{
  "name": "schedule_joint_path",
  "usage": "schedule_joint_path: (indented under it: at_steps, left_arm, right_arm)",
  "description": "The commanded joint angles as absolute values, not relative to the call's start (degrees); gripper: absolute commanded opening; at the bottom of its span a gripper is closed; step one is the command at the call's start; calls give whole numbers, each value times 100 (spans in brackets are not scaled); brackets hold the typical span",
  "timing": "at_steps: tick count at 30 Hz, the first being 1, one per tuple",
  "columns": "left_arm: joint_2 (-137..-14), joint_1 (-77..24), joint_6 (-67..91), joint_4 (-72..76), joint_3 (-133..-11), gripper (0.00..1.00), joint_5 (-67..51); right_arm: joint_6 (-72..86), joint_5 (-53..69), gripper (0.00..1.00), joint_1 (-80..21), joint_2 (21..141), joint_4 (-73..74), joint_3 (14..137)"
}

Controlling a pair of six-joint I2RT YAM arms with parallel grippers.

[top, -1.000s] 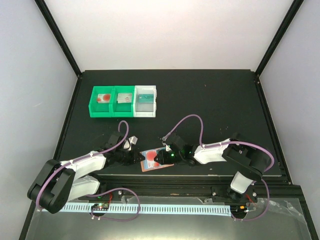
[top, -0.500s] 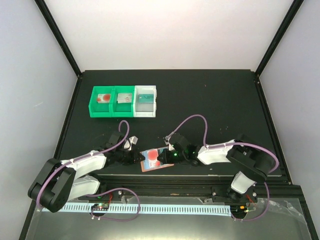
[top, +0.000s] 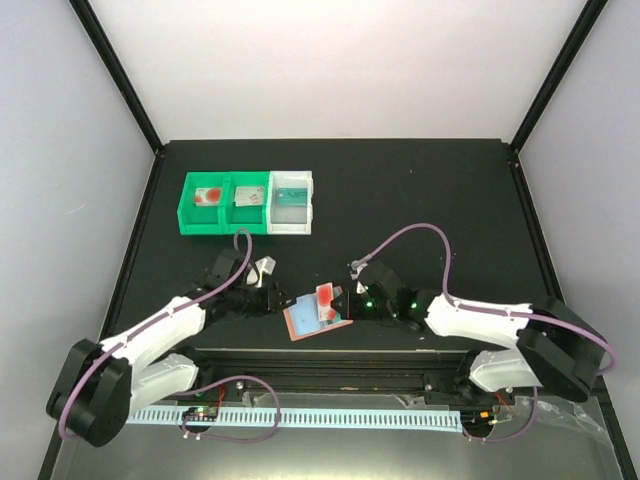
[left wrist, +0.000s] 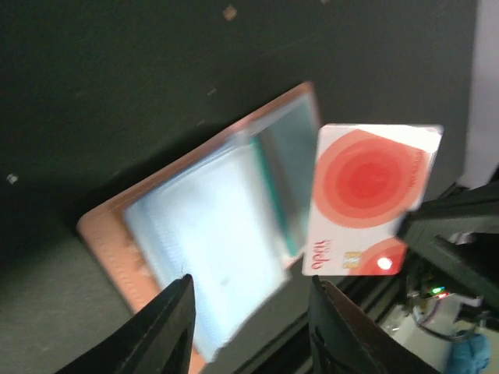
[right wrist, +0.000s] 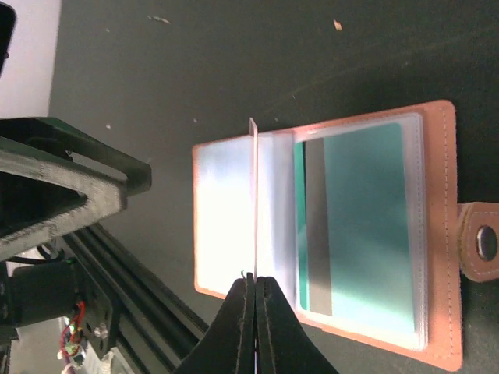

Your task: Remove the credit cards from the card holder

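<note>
Near the desk's [top: 450, 200] front edge, the card holder [top: 305, 322] lies open with a teal card [right wrist: 362, 218] in its tab-side pocket. The right gripper [right wrist: 254, 290] pinches a white red-disc card [left wrist: 366, 187] above it, seemingly free of its pocket. The left gripper [left wrist: 251, 282] hovers partly open over the holder's other end. The pull-out looks done; next, the card must be carried, perhaps to the far bins [top: 230, 226].

The white card [left wrist: 373, 199] has a short red word near 1 corner, but it is too blurred to read.
</note>
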State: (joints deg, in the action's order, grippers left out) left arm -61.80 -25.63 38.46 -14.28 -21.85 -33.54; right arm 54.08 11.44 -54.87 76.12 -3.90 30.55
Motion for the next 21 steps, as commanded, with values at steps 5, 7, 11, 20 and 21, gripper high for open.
schedule_joint_path:
  at_steps: [5,7,11,20,21]
  left_arm:
    - [-5327,-2593,4183,-1838,-2792,55,-3732]
    - [-5182,-2592,4364,-1658,-2774,58,-3943]
    - [-4868,-2598,4859,-1140,-2697,60,-4286]
    - [-4462,-2610,5822,159,-2509,63,-4779]
    - [-4447,-2608,5832,152,-2505,63,-4755]
  right_arm:
    - [5689,514,1,-5458,6633,114,3053]
    - [5910,526,1,-5458,6408,-88,2945]
    - [6594,630,1,-5456,5945,-925,2595]
    - [7441,1021,1,-5486,5918,-2373,2459]
    - [7518,1040,1,-5489,5937,-2542,2415]
